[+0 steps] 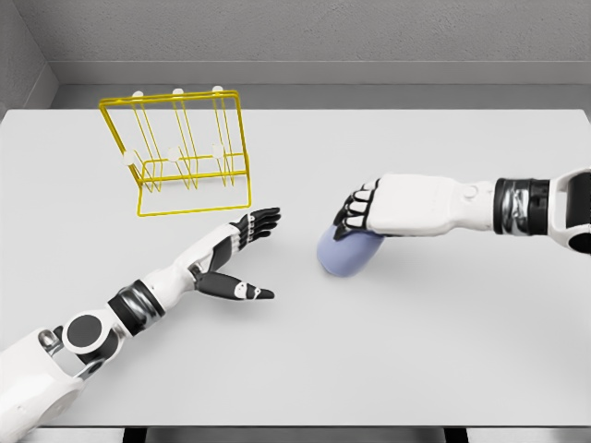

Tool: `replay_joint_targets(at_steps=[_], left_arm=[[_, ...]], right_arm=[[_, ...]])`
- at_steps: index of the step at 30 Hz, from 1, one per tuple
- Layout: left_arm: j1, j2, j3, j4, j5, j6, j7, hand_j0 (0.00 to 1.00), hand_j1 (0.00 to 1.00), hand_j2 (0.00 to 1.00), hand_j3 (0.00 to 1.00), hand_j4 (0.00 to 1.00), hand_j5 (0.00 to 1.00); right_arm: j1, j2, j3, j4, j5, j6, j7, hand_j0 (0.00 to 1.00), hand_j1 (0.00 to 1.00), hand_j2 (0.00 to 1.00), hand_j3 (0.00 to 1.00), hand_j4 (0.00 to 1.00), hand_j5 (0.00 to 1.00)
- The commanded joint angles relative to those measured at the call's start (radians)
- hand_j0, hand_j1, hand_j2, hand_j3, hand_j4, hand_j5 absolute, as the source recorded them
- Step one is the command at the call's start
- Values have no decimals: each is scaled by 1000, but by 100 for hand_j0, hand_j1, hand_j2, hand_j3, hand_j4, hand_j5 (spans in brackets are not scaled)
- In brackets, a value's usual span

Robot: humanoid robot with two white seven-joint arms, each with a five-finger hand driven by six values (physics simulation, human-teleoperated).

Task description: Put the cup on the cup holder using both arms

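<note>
A pale grey surface [443,351] fills most of the frame, with grey walls behind it along the top. A yellow wire holder [177,152] stands on the surface in the upper left, tilted slightly back, with white-tipped pegs along its top rail and lower tier; no peg carries anything. A lavender cup [346,254] lies on its side just right of centre, well apart from the holder; its interior cannot be seen. The right hand [369,214], its arm entering from the right edge, rests on top of the cup, dark fingers [349,221] curled over its upper side in a grasp. The left hand [242,249] reaches from the lower left, fingers extended and released, thumb spread apart, between holder and cup, touching neither.
</note>
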Motion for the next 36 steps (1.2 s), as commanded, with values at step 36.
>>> replay_joint_targets(at_steps=[36], left_arm=[[-21,-51,5,49,2,2,1,100,100,100,100,100,100]], right_arm=[[376,-69,-586,6,-196,3,-133,100,100,100,100,100,100]])
